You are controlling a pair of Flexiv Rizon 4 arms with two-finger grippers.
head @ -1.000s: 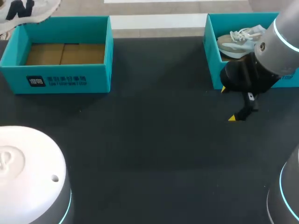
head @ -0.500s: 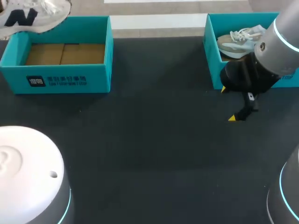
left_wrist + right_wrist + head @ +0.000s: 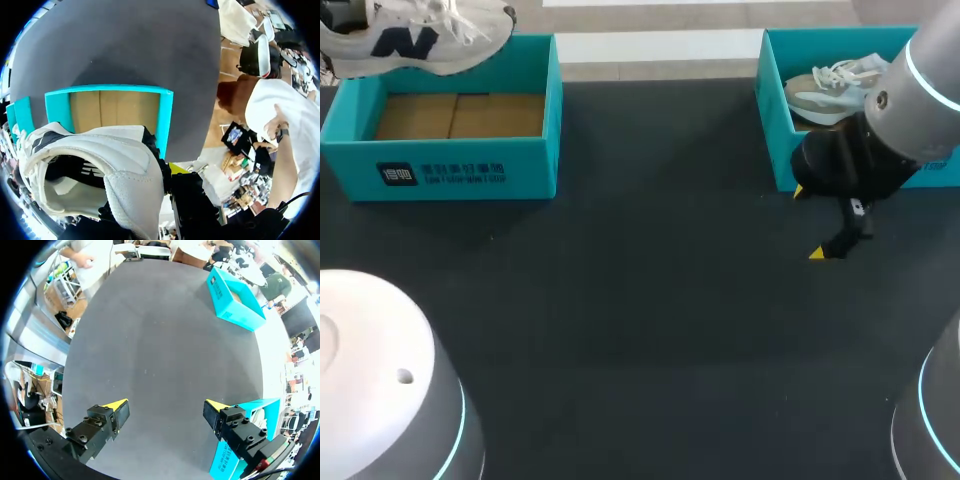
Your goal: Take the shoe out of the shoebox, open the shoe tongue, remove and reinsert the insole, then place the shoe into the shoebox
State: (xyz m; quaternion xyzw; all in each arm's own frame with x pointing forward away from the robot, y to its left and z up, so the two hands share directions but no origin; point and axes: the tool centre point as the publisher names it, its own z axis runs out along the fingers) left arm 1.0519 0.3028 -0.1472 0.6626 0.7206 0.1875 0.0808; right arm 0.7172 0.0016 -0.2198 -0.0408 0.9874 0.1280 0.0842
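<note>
A white shoe (image 3: pixel 415 35) with a dark logo hangs over the far rim of the left teal shoebox (image 3: pixel 450 160). In the left wrist view my left gripper (image 3: pixel 150 187) is shut on the white shoe (image 3: pixel 100 165) at its heel collar. One yellow tip shows beside the heel and the other finger is hidden by the shoe. Below it the left shoebox (image 3: pixel 166 120) shows a bare brown floor. My right gripper (image 3: pixel 808 222) stands open high above the table, in front of the right shoebox (image 3: pixel 775 120), with nothing between its fingers (image 3: pixel 167 407).
The right shoebox holds a second, beige and white shoe (image 3: pixel 830 85). Its teal corner (image 3: pixel 260 405) is close beside one right finger. The left shoebox (image 3: pixel 235 300) lies far across the dark tabletop (image 3: pixel 640 300) from the right gripper.
The white shoe has moved rightward and further into the head view, above the left shoebox's far rim. The right arm has not moved.
</note>
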